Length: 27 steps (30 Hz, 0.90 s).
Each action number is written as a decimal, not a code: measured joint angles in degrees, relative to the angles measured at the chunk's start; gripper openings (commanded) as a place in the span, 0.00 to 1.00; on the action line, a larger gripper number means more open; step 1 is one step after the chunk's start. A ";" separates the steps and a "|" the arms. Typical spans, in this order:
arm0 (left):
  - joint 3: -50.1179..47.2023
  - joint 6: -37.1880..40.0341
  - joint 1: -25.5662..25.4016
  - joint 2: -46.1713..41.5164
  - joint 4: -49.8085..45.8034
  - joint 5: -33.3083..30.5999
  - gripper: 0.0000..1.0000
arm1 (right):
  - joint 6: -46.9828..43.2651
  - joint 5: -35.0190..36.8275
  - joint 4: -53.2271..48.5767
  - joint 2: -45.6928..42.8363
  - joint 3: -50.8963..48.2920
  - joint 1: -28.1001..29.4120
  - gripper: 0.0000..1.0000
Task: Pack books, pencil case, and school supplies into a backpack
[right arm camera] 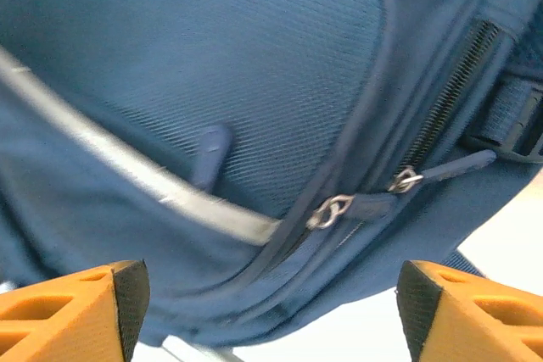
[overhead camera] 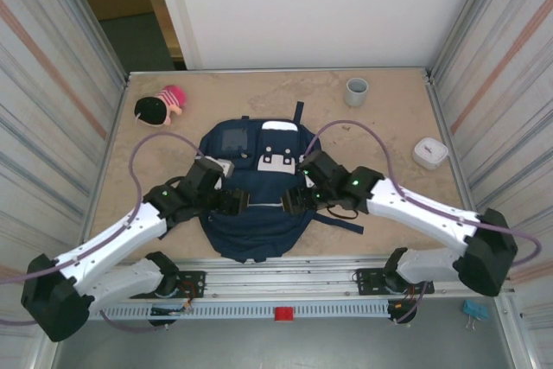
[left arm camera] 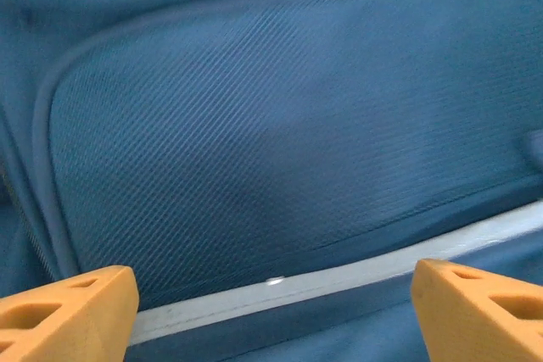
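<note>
The navy backpack (overhead camera: pixel 257 235) lies flat in the middle of the table, its white patches (overhead camera: pixel 278 159) toward the far end. My left gripper (overhead camera: pixel 232 202) hovers open over its left side, orange fingers (left arm camera: pixel 68 311) spread wide above the front pocket panel (left arm camera: pixel 254 142) and a pale stripe (left arm camera: pixel 280 290). My right gripper (overhead camera: pixel 294 202) hangs open over the right side, with two metal zipper pulls (right arm camera: pixel 331 209) just ahead of its fingers (right arm camera: pixel 475 311). Neither gripper holds anything. The book, the pencil case and the small white pieces are out of view.
A grey cup (overhead camera: pixel 356 90) stands at the back. A rounded white box (overhead camera: pixel 429 153) sits at the right. A pink and black plush toy (overhead camera: pixel 160 105) lies at the back left. Metal walls close in both sides, and a rail (overhead camera: pixel 276 287) runs along the near edge.
</note>
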 measured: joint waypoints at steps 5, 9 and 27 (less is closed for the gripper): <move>-3.39 -2.89 0.00 6.47 2.75 -2.58 0.83 | 3.32 4.57 4.98 7.85 -4.37 0.11 0.73; -3.56 -4.20 0.00 10.40 5.18 -2.93 0.87 | 4.44 5.25 9.99 10.64 -6.78 0.13 0.74; 4.39 -6.36 22.80 1.01 0.79 3.56 0.89 | 1.16 -2.36 13.35 -5.75 -6.62 -20.74 0.79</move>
